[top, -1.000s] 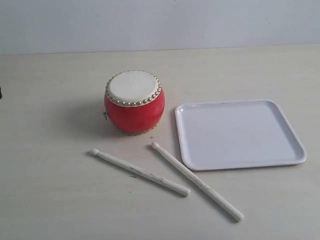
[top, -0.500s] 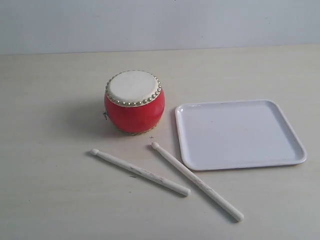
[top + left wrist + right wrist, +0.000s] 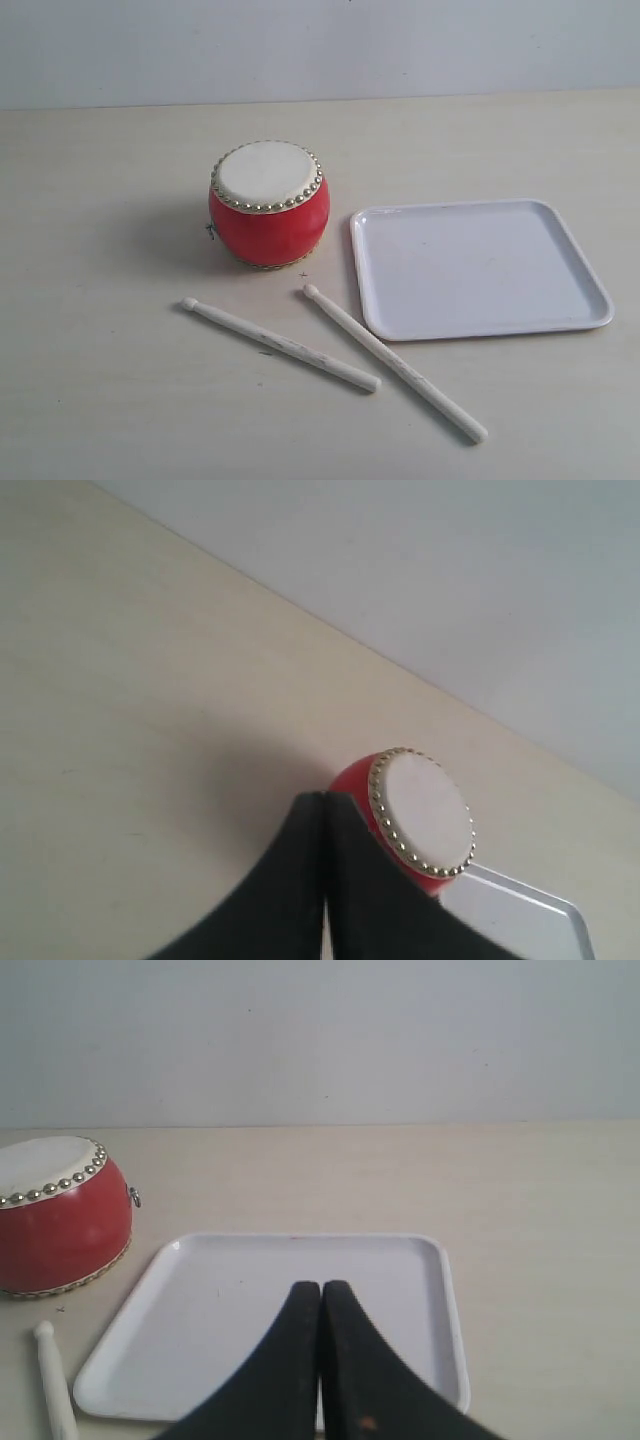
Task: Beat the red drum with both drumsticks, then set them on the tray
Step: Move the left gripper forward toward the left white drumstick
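Note:
The red drum (image 3: 268, 204) stands upright on the table, cream skin up, gold studs round its rim. Two pale drumsticks lie in front of it: one (image 3: 280, 343) to the left, the other (image 3: 395, 363) close to the tray's near-left corner. The white square tray (image 3: 478, 268) sits right of the drum with nothing on it. Neither gripper shows in the exterior view. In the left wrist view my left gripper (image 3: 326, 798) is shut and holds nothing, with the drum (image 3: 415, 815) beyond it. My right gripper (image 3: 320, 1288) is shut too, over the tray (image 3: 200, 1310); the drum (image 3: 62, 1215) and one stick tip (image 3: 50, 1370) show beside it.
A pale wooden table (image 3: 110, 400) carries everything, and a plain grey wall (image 3: 320, 45) runs along its far edge.

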Controlling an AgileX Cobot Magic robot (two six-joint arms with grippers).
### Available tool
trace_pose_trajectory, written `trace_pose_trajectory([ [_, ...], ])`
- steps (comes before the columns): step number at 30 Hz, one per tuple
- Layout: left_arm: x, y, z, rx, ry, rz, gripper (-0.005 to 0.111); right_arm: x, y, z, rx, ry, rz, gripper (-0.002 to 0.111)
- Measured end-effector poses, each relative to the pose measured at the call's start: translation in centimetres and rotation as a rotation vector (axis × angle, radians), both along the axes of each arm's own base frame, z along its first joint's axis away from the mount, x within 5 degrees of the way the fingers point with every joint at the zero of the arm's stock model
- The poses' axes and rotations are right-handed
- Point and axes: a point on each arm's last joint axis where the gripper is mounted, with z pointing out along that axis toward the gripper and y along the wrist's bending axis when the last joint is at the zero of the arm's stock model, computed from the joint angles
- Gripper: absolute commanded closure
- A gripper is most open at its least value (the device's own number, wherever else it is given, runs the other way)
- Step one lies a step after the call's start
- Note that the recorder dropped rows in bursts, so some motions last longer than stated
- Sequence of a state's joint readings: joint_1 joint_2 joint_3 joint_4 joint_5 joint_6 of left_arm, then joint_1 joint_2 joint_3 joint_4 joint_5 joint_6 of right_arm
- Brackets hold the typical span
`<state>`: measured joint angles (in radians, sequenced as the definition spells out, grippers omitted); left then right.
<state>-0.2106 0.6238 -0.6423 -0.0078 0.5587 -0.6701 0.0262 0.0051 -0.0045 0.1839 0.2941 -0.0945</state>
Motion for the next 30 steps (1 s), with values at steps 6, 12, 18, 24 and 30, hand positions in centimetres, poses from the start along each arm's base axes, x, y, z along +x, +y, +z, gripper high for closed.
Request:
trace_pose_trajectory([
  [6, 0.7, -1.8, 0.6, 0.077, -0.112, -0.118, 0.107, 0.0, 0.0, 0.0, 0.0, 0.001, 0.0, 0.108],
  [12, 1.8, -6.2, 0.5, 0.129, -0.336, -0.418, 0.107, 0.0, 0.0, 0.0, 0.0, 0.001, 0.0, 0.108],
  [18, 4.1, -10.3, -1.4, 0.15, -0.404, -0.552, 0.107, 0.0, 0.0, 0.0, 0.0, 0.001, 0.0, 0.108],
  [24, 5.7, -12.5, -3.2, 0.154, -0.392, -0.54, 0.107, 0.0, 0.0, 0.0, 0.0, 0.001, 0.0, 0.108],
  [30, 6.2, -14.4, -5.1, 0.204, -0.362, -0.584, 0.107, 0.0, 0.0, 0.0, 0.0, 0.001, 0.0, 0.108],
])
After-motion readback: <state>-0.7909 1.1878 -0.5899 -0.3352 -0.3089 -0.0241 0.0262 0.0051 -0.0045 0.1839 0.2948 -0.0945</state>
